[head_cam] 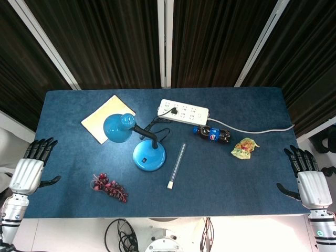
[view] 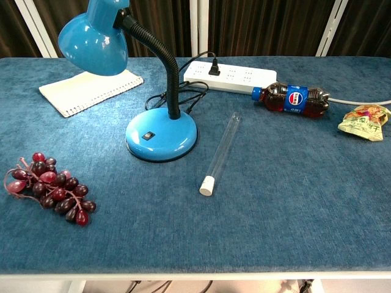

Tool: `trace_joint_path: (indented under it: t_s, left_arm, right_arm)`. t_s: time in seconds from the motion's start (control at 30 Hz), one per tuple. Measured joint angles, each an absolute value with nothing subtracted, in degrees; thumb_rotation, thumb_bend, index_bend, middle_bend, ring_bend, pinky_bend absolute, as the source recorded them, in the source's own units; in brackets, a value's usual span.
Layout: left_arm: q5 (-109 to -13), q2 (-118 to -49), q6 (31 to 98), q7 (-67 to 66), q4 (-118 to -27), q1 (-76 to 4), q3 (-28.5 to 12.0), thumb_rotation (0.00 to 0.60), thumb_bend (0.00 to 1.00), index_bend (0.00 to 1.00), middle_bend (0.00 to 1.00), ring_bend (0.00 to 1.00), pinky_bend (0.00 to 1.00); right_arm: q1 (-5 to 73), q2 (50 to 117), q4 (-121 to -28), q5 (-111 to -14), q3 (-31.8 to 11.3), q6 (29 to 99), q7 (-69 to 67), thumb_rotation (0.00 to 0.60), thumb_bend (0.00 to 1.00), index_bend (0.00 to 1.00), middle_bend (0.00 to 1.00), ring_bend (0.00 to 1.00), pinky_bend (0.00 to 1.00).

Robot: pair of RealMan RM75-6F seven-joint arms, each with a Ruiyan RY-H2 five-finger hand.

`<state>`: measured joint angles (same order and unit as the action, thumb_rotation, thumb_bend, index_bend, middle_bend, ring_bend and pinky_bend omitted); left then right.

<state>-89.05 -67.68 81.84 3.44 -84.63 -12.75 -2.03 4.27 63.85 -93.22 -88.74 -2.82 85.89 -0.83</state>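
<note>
Hands lay at the two short ends of the table (head_cam: 252, 105), well apart from everything on it: the left hand (head_cam: 29, 170) off the left edge, the right hand (head_cam: 310, 178) at the right edge, both with fingers spread and holding nothing. Nearest the left hand was the bunch of grapes (head_cam: 110, 187); nearest the right was the snack packet (head_cam: 244, 148).

Trouble, as far as could be judged, sat in the middle. The glass tube (view: 221, 151) lay loose just beside the lamp base (view: 162, 135) and would likely roll if nudged. The lamp's cord (view: 183, 94) trailed in loops to the power strip (view: 229, 75), so a passing forearm could snag it and drag the lamp. The cola bottle (view: 293, 99) lay on its side and could also roll.

Blue fabric, napped like felt, covered the table. A notepad (head_cam: 102, 118) lay under the lamp shade (head_cam: 118, 127). Dark slatted panels with pale frames stood behind.
</note>
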Motion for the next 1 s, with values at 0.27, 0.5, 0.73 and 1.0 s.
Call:
trace_joint_path:
  t_s: [0.27, 0.5, 0.73, 1.0]
  left_arm:
    - [-89.3, -67.3, 82.0, 3.1, -85.2, -12.7, -2.0, 0.600, 0.07, 0.03, 0.02, 0.00, 0.05]
    - [-90.5, -66.9, 81.6, 2.2, -86.7, -13.0, -1.5, 0.600, 0.07, 0.03, 0.02, 0.00, 0.05]
    - [-92.4, -67.3, 78.5, 0.4, -89.7, -16.4, -2.1, 0.600, 0.07, 0.02, 0.03, 0.00, 0.04]
    - [-94.2, -71.9, 68.5, -1.0, -92.4, -21.1, 0.3, 0.600, 0.07, 0.02, 0.06, 0.00, 0.04]
  right_arm:
    - [4.2, 63.9, -93.1, -88.8, -2.7, 85.9, -0.9, 0.600, 0.08, 0.00, 0.00, 0.00, 0.00]
    - [4.4, 63.9, -93.2, -88.8, -2.9, 85.8, -1.0, 0.600, 0.08, 0.00, 0.00, 0.00, 0.00]
    - [5.0, 64.0, -93.6, -88.8, -2.8, 84.8, -0.6, 0.600, 0.08, 0.00, 0.00, 0.00, 0.00]
    - [4.8, 63.7, -93.2, -88.5, -3.0, 85.0, -1.8, 0.600, 0.08, 0.00, 0.00, 0.00, 0.00]
